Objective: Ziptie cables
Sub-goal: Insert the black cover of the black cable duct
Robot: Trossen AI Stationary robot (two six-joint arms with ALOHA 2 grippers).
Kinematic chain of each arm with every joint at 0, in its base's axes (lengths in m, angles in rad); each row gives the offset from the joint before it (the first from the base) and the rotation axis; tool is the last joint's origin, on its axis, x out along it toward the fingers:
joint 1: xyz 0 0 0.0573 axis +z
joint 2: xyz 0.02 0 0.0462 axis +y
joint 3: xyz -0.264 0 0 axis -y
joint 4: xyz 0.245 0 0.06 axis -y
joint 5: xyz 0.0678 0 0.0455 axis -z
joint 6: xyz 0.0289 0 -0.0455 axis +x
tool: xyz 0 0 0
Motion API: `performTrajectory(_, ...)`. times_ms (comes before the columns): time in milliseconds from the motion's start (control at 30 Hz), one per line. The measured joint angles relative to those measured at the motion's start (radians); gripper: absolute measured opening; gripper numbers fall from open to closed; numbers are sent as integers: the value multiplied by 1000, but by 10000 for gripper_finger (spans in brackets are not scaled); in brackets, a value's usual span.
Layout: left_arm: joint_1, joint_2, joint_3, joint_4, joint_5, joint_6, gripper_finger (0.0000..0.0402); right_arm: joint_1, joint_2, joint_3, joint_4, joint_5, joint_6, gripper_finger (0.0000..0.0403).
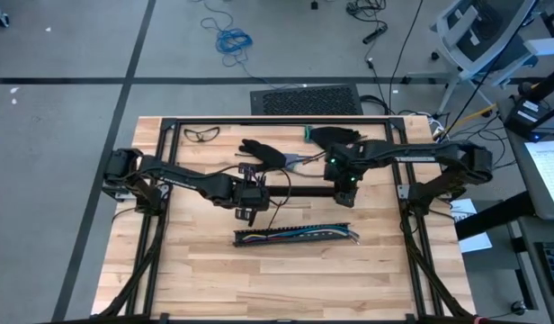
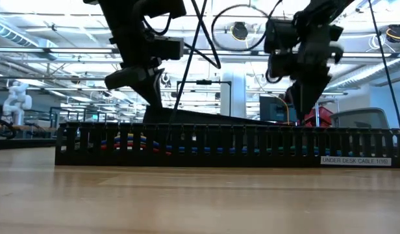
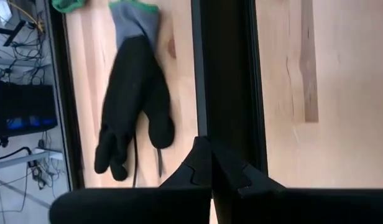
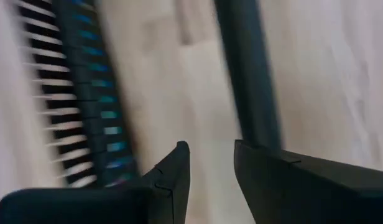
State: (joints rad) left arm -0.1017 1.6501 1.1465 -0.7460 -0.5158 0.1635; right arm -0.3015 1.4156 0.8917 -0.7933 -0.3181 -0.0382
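left gripper (image 3: pixel 211 163) jaws closed, right gripper (image 4: pixel 211 163) jaws parted, empty

Two dark jointed arms, matte black housings, thin black cables looped along them. Right gripper (image 4: pixel 207 171): blunt black fingers. Left gripper (image 3: pixel 211 168): notched black fingertips.

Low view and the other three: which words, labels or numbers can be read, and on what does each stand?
"UNDER DESK CABLE 1(16)": white label on the black slotted strip, at its end, low view; the last characters are small and uncertain.
High view: white papers beside the table carry no print that can be read.
Left wrist view: none.
Right wrist view: none.
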Motion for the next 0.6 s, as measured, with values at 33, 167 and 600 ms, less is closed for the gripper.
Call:
performTrajectory(33, 0, 0, 7, 1, 0, 0, 1, 3, 19, 0, 10, 36, -7, 114)
performTrajectory(167, 0, 0, 31, -7, -5, 0, 1, 1, 63, 0, 57, 111, -24, 114)
performTrajectory(600, 0, 0, 37, -31, -13, 2, 0, -6, -88, 0, -12, 187, -38, 114)
